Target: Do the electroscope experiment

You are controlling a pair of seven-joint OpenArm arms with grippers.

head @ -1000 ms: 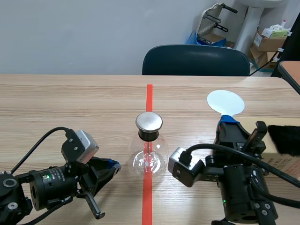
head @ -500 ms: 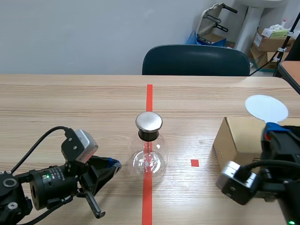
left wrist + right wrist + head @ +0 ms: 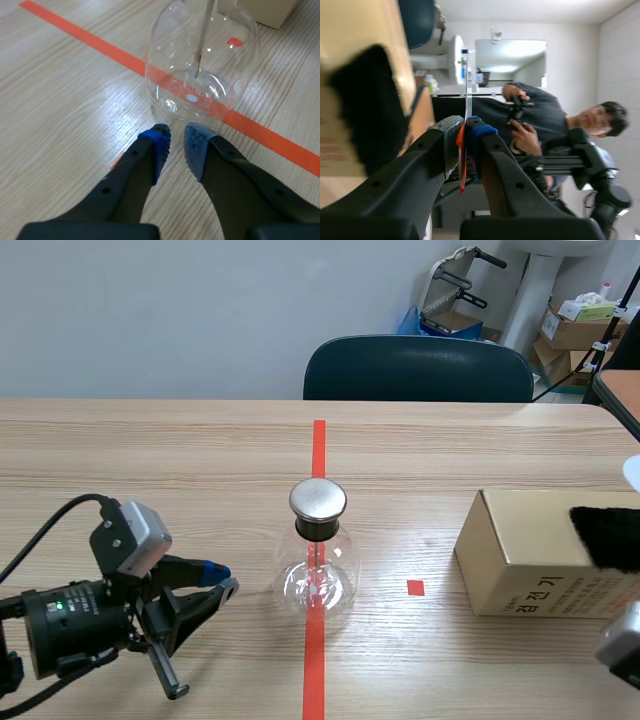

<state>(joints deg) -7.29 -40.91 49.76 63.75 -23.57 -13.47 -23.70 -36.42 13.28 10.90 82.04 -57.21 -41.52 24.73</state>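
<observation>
Left gripper: the left gripper [image 3: 215, 580] lies low on the table. Its blue pads [image 3: 160, 142] are parted by a narrow gap with nothing between them. It is aimed at the flask's foot, moving back from it and starting to open.
Electroscope: the clear glass flask electroscope [image 3: 317, 575], capped by a round metal disc, stands upright on the orange-red tape line [image 3: 318, 445]. It sits mid-table just ahead of the left gripper, likely so either arm can reach it.
Box: the brown cardboard box [image 3: 520, 560] sits to the flask's right, apart from it. The black fur pad [image 3: 605, 535] lies on top, seemingly as a raised rubbing place.
Right gripper: the right gripper [image 3: 466, 127] is clamped on the white round plastic paddle [image 3: 468, 90], seen edge-on. In the scene view only a sliver of it shows, nearer than the box.
Surface: a pale wooden table [image 3: 150, 460].
Room: a dark teal chair [image 3: 418, 368], a grey wall, stacked cardboard boxes [image 3: 575, 325], and a person in a dark top [image 3: 540, 117].
</observation>
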